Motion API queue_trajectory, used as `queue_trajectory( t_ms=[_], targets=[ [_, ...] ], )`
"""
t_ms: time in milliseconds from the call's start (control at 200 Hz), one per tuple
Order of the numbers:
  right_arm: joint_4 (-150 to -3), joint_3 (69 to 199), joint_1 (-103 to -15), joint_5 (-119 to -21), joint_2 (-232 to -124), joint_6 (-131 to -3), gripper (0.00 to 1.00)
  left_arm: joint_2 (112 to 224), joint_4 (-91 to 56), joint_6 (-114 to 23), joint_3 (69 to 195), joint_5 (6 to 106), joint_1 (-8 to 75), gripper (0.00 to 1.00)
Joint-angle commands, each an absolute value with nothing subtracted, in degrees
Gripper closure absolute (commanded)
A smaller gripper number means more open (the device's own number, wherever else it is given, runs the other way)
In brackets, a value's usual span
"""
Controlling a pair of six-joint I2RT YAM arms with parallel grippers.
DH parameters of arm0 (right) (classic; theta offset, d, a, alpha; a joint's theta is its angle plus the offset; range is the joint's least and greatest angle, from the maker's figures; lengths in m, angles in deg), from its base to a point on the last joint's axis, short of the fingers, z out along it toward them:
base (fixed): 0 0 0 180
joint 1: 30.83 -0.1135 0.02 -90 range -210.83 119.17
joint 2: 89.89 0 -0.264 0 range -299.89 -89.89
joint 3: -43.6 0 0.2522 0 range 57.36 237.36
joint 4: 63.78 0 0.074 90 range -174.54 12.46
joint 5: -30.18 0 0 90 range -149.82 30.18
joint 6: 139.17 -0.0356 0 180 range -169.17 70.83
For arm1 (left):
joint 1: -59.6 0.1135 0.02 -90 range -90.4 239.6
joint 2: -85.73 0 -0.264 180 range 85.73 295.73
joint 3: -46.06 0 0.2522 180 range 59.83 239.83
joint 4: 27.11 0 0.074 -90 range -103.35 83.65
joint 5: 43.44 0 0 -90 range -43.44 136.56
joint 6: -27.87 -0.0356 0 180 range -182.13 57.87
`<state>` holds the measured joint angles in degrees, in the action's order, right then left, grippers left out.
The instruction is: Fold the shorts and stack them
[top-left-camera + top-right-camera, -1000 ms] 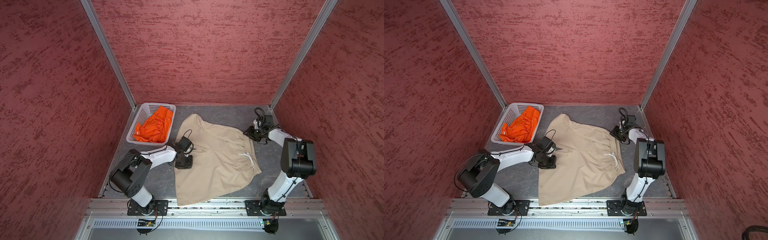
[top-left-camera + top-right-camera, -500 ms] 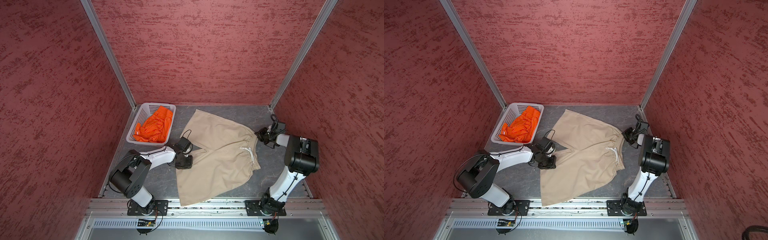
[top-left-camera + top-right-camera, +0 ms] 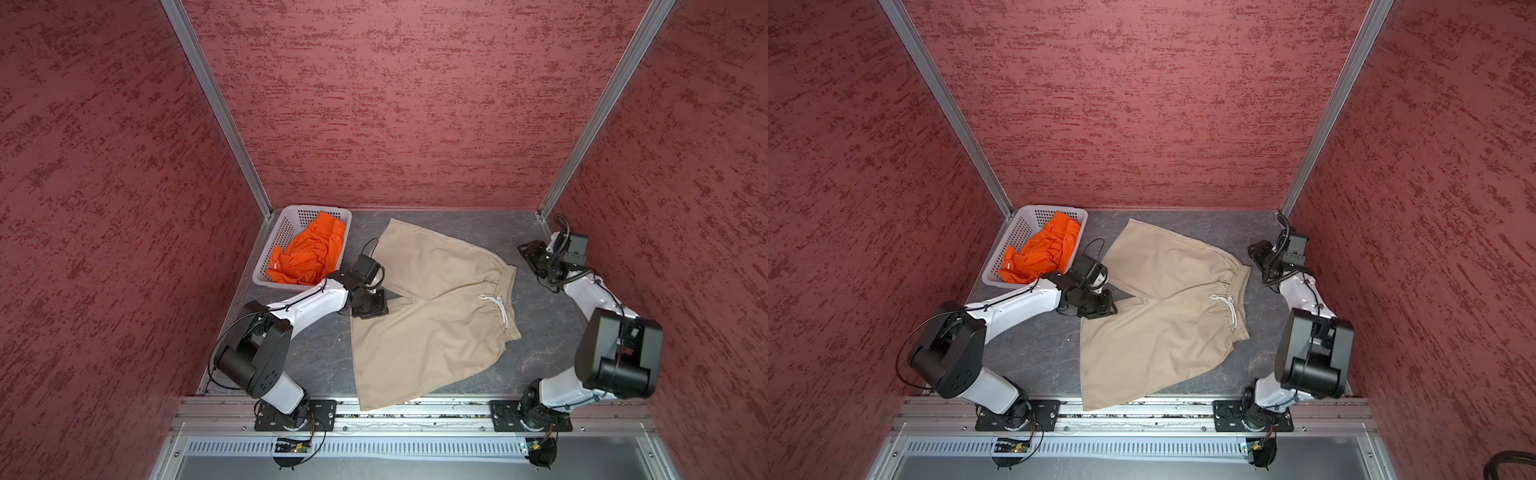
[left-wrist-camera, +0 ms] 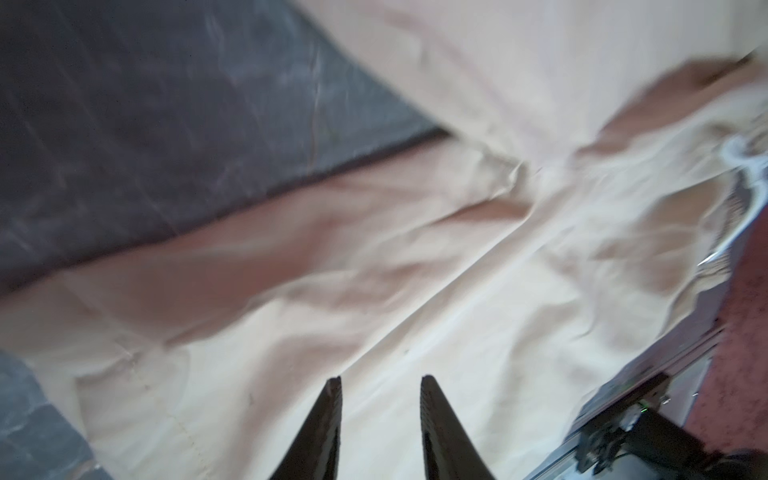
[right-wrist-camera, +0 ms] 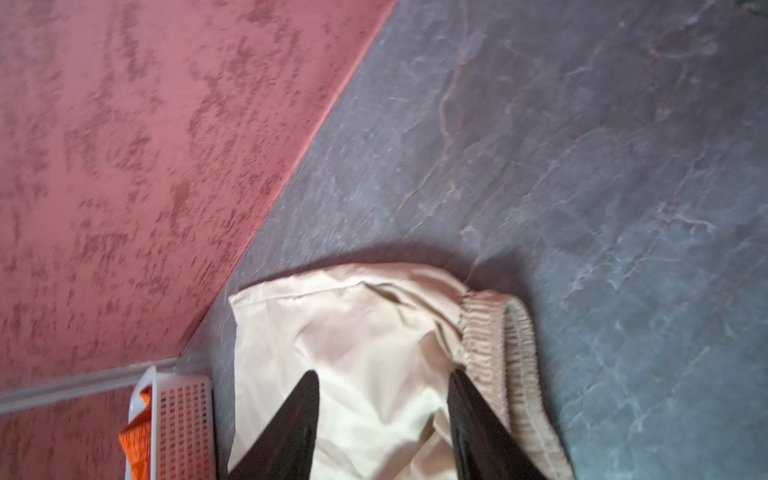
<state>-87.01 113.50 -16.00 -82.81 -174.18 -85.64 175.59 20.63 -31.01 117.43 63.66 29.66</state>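
The beige shorts (image 3: 432, 316) lie spread flat on the grey table in both top views (image 3: 1163, 320), waistband to the right, with a white drawstring (image 3: 496, 309). The orange shorts (image 3: 311, 249) sit crumpled in the white basket (image 3: 307, 208). My left gripper (image 3: 376, 307) stands at the shorts' left edge near the crotch; in the left wrist view it is open (image 4: 380, 380) just above the beige cloth, nothing pinched. My right gripper (image 3: 527, 251) hangs open (image 5: 383, 372) just off the waistband's far corner, apart from it.
The basket (image 3: 1050, 208) stands in the far left corner against the red wall. The near leg of the beige shorts hangs over the metal rail (image 3: 457, 411) at the table's front edge. Red walls close in three sides.
My right gripper drew the waistband to the right, flattening the beige shorts, then let go and backed off. The left gripper has opened off the cloth.
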Motion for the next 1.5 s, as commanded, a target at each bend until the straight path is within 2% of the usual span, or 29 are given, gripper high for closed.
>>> queue_trajectory(
  t_ms=[0,160,316,446,756,1002,1157,1232,1498],
  targets=[
    [-91.94,109.17,-23.18,-80.62,-169.84,-82.61,0.54,178.22,17.58,-30.53,122.65,64.08,31.75,0.7],
    [-86.24,104.37,-34.58,-82.97,-170.41,-85.66,0.57,189.59,18.35,-34.32,134.52,61.48,33.11,0.75],
    [-79.25,103.54,-39.9,-85.23,-177.18,-87.61,0.55,200.78,21.47,-36.71,145.87,60.2,34.36,0.79],
    [-77.02,105.63,-40.0,-84.83,-182.34,-87.07,0.53,207.1,24.88,-38.71,151.29,59.88,35.57,0.79],
    [-79.86,112.25,-35.46,-79.54,-196.56,-89.25,0.5,214.88,27.48,-40.14,154.29,57.98,39.68,0.81],
    [-82.71,118.53,-33.47,-78.74,-199.71,-87.71,0.48,223.31,32.13,-42.43,168.12,58.11,41.92,0.81],
    [-86.26,124.24,-33.42,-80.47,-195.86,-84.86,0.47,219.69,33.41,-42.13,172.75,58.5,42.04,0.69],
    [-88.31,125.17,-33.53,-80.96,-192.05,-83.6,0.47,214.39,32.57,-41.58,170.6,59.18,41.64,0.68],
    [-88.3,111.69,-38.14,-85.74,-177.77,-85.23,0.49,190.59,24.78,-37.6,143.9,61.06,36.47,0.72]
  ],
)
